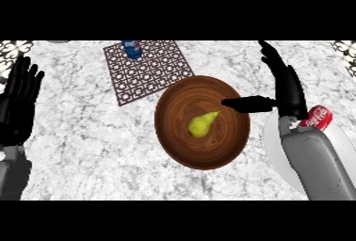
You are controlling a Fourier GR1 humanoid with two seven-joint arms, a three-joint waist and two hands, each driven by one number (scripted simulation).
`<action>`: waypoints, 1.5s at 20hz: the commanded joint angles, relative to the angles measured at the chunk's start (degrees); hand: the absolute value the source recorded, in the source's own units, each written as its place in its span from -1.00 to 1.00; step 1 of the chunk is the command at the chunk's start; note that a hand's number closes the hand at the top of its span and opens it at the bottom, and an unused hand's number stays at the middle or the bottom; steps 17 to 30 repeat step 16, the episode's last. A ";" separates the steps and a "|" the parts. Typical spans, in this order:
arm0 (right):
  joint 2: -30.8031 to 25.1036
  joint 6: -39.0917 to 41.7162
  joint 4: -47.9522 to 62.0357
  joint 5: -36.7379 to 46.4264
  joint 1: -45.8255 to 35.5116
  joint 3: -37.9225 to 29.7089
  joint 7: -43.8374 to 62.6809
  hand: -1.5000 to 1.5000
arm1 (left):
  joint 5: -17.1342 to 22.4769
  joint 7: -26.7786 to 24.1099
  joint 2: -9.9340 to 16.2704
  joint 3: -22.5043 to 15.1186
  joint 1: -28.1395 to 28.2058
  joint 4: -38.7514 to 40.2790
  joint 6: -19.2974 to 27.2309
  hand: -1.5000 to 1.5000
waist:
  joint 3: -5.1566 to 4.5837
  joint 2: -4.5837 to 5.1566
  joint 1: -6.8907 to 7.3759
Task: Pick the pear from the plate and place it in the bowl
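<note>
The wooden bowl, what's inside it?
A yellow-green pear lies inside the wooden bowl. The right hand is open above the rim; its thumb covers a little of the bowl's inside.

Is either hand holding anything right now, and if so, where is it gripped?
Nothing is held. The pear lies free in the bowl; the right hand and left hand are both open.

The pear [200,124] is yellow-green and lies on its side inside the bowl [173,106], near the bowl's middle, its narrow stem end pointing up and to the right. The bowl is dark brown wood with a ringed grain, upright. The white plate [273,141] lies just right of the bowl, partly hidden.
</note>
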 commanded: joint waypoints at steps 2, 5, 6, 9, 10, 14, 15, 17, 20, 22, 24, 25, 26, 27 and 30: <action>-4.52 1.25 -2.04 -6.61 3.77 -10.13 -2.81 -1.00 | -0.78 1.48 -1.39 -0.59 -1.90 0.00 1.24 0.00 | 0.01 -0.03 -0.30; -8.04 6.34 -2.21 -14.15 7.90 -16.59 -7.85 -1.00 | 2.18 1.03 2.49 3.07 -0.57 0.93 -3.41 0.00 | 0.01 -0.03 -0.29; -9.58 8.26 -1.68 -15.26 8.90 -18.16 -9.40 -1.00 | -1.51 -1.08 -0.91 0.43 -0.46 1.21 0.09 0.00 | 0.00 0.00 -0.31; -12.21 13.64 3.19 -20.78 10.27 -23.79 -15.99 -1.00 | -0.28 0.58 -1.27 1.04 0.80 -1.34 -0.31 0.00 | 0.01 -0.01 0.08; -13.50 15.36 3.68 -22.99 12.10 -26.29 -18.72 -1.00 | -0.72 -0.27 -1.71 0.91 -1.65 1.95 0.12 0.00 | 0.02 0.06 -0.42; -17.33 23.30 12.28 -26.25 12.20 -30.45 -25.08 -1.00 | -1.56 0.10 -1.11 1.37 -1.22 0.86 -0.57 0.00 | 0.01 0.06 0.12; -20.93 25.85 15.01 -27.74 9.70 -32.34 -23.22 -1.00 | -1.35 -1.56 -0.39 2.30 -3.61 4.77 -1.45 0.00 | 0.00 0.15 0.02; -21.43 28.07 20.43 -28.48 9.96 -33.85 -28.41 -1.00 | -0.67 1.63 -0.81 0.94 -1.73 0.21 -1.80 0.00 | 0.05 0.15 0.46; -21.43 28.07 20.43 -28.48 9.96 -33.85 -28.41 -1.00 | -0.67 1.63 -0.81 0.94 -1.73 0.21 -1.80 0.00 | 0.05 0.15 0.46; -21.43 28.07 20.43 -28.48 9.96 -33.85 -28.41 -1.00 | -0.67 1.63 -0.81 0.94 -1.73 0.21 -1.80 0.00 | 0.05 0.15 0.46; -21.43 28.07 20.43 -28.48 9.96 -33.85 -28.41 -1.00 | -0.67 1.63 -0.81 0.94 -1.73 0.21 -1.80 0.00 | 0.05 0.15 0.46; -21.43 28.07 20.43 -28.48 9.96 -33.85 -28.41 -1.00 | -0.67 1.63 -0.81 0.94 -1.73 0.21 -1.80 0.00 | 0.05 0.15 0.46; -21.43 28.07 20.43 -28.48 9.96 -33.85 -28.41 -1.00 | -0.67 1.63 -0.81 0.94 -1.73 0.21 -1.80 0.00 | 0.05 0.15 0.46; -21.43 28.07 20.43 -28.48 9.96 -33.85 -28.41 -1.00 | -0.67 1.63 -0.81 0.94 -1.73 0.21 -1.80 0.00 | 0.05 0.15 0.46; -21.43 28.07 20.43 -28.48 9.96 -33.85 -28.41 -1.00 | -0.67 1.63 -0.81 0.94 -1.73 0.21 -1.80 0.00 | 0.05 0.15 0.46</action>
